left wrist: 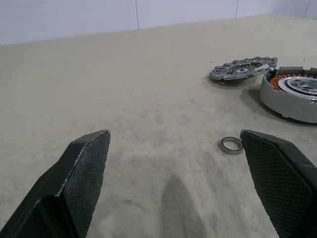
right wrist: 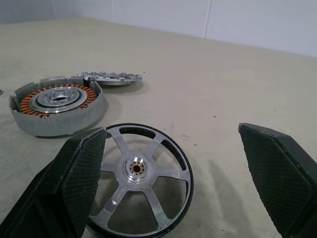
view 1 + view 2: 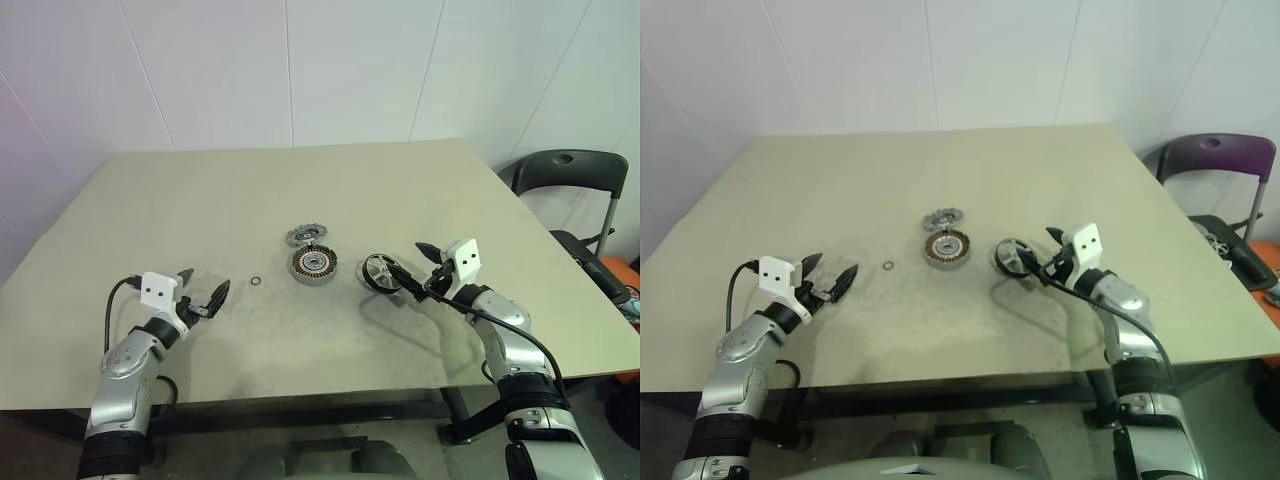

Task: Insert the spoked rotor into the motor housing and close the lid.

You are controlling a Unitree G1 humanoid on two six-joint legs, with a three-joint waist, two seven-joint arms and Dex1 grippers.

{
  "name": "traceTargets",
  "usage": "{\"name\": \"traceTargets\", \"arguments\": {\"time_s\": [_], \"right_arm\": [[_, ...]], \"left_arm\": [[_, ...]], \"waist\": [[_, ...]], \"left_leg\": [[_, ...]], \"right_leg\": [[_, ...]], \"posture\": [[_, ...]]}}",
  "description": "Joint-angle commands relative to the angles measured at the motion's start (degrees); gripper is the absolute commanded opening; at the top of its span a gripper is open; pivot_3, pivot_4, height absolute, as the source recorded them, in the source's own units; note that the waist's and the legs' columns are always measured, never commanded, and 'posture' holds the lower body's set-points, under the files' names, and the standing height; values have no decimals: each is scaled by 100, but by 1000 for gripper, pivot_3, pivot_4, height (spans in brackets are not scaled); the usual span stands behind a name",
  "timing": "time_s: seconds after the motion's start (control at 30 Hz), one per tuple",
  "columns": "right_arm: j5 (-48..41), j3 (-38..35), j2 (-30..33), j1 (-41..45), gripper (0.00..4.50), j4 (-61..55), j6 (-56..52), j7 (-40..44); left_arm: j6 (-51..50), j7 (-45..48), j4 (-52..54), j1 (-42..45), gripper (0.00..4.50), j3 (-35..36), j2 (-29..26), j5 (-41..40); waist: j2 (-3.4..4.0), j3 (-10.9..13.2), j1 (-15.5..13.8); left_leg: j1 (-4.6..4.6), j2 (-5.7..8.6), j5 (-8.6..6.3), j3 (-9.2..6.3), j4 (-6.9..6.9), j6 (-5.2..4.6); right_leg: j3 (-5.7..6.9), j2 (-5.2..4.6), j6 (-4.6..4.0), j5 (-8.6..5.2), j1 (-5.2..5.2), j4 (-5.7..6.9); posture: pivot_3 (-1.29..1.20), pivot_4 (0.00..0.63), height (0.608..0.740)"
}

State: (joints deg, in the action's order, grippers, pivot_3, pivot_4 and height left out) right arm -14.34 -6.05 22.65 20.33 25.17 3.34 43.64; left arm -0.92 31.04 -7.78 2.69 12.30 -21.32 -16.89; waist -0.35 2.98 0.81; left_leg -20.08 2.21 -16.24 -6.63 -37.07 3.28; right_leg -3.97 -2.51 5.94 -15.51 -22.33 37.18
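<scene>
At mid-frame on the counter [image 3: 200, 190] lie one spoked rotor [image 3: 380, 272], one motor housing [image 3: 313, 264], one lid [image 3: 306, 235] and one washer [image 3: 256, 282]. Left end effector [image 3: 203, 291] hovers lower left, released; right end effector [image 3: 412, 265] reaches level beside the rotor, fingers spread, empty.

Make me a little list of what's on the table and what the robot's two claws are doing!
table: beige top
spoked rotor: tilted up on its edge, just ahead of the right gripper
motor housing: copper windings facing up, left of the rotor
lid: grey toothed disc, just behind the housing
small ring: between housing and left gripper
left gripper: open, holding nothing
right gripper: open, at the rotor, not gripping
chair: right of the table
</scene>
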Motion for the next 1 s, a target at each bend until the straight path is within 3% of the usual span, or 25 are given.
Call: {"name": "traceTargets", "arguments": {"time_s": [0.03,1.0], "right_arm": [[-70,-73,43,175,4500,-98,76,31],[-51,-43,-1,152,4500,-115,63,16]], "left_arm": [[109,3,76,104,4466,74,-26,-48],[99,56,74,145,4466,108,-85,-55]], "waist": [[0,0,0],[0,0,0]], "left_leg": [[0,0,0,0,0,0],[0,0,0,0,0,0]], "right_leg": [[0,0,0,0,0,0],[0,0,0,0,0,0]], "posture": [[0,0,740],[0,0,740]]}}
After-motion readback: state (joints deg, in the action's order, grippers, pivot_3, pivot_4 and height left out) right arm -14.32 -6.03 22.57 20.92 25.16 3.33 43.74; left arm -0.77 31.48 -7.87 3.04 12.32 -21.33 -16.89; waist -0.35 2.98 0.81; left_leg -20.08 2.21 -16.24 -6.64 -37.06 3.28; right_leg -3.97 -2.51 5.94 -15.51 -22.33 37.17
